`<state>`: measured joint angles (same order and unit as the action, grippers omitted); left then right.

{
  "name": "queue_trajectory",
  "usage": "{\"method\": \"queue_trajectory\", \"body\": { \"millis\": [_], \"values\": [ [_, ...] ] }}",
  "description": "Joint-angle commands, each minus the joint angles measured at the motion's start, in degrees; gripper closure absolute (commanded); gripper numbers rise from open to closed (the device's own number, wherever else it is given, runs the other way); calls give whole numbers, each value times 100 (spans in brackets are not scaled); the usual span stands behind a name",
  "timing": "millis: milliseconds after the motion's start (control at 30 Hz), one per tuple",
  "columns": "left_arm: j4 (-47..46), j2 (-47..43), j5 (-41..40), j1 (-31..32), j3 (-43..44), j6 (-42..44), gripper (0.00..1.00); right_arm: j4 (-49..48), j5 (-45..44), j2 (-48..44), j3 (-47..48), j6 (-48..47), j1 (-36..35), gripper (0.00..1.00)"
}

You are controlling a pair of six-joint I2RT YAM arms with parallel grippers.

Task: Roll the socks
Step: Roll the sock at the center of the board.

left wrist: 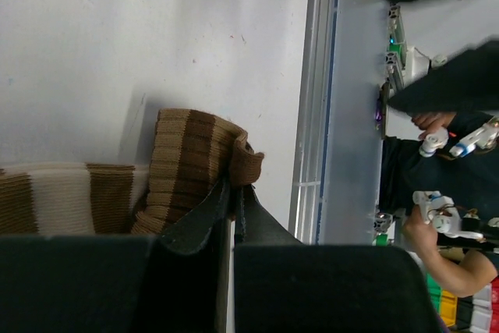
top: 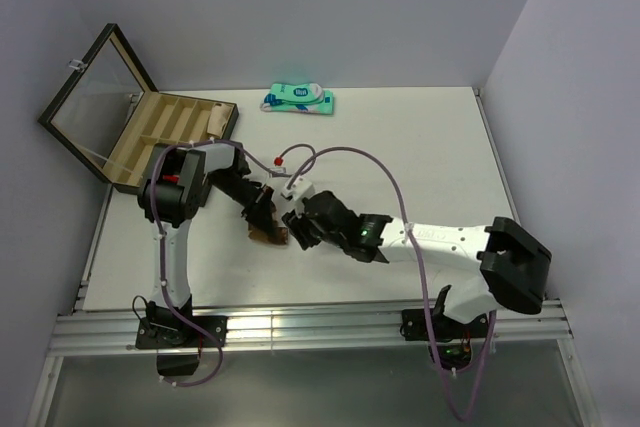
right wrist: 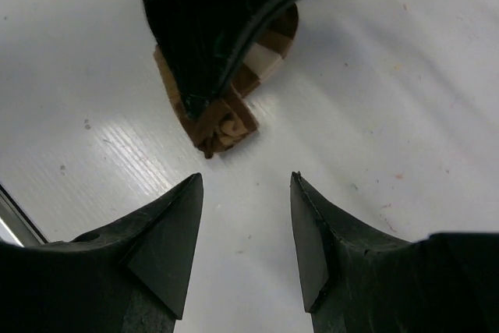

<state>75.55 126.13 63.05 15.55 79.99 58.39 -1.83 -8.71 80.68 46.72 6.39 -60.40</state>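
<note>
**Brown sock** (left wrist: 191, 154) with wide tan bands is lying on the white table (right wrist: 390, 115), just left of centre in the top view, and is partly folded over on itself. The left gripper (left wrist: 232, 196) is clamping a bunched end of the knit, its jaws drawn down to a thin slit with fabric between them. In the left wrist view this end is sitting at lower centre, while the banded leg is trailing toward the lower left edge.

The right gripper (right wrist: 245, 228) is hovering just beside the sock, jaws partly open and holding nothing. In its own view the sock and the left fingers are filling the upper centre. The black striped sock is not showing in any view.

A wooden box (top: 170, 132) with its lid raised is standing at upper left, and a teal package (top: 298, 99) is lying at top centre, both well apart from the work.

**Handling (judgement):** the knit is looking light, soft and limp, so it is likely sagging and unfolding wherever it is going unsupported. It is probably offering fair friction against the pads. The sound hold is appearing to be across the full thickness of the folded end rather than a single layer.
</note>
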Motion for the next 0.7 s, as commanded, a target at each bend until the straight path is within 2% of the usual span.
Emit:
{"method": "queue_trajectory", "body": {
  "millis": [0, 167, 500, 667],
  "values": [
    [285, 184, 41, -26, 210, -47, 100, 85, -806, 333, 661, -542, -523, 44],
    [294, 334, -47, -35, 254, -249, 100, 455, -1300, 1228, 1225, -964, -956, 43],
    [294, 483, -363, -35, 298, -495, 100, 674, -1660, 2012, 1875, -1527, -1413, 43],
    [303, 536, -583, -26, 290, -531, 100, 534, -1915, 2118, 1780, -1492, -1448, 40]
  ]
}}
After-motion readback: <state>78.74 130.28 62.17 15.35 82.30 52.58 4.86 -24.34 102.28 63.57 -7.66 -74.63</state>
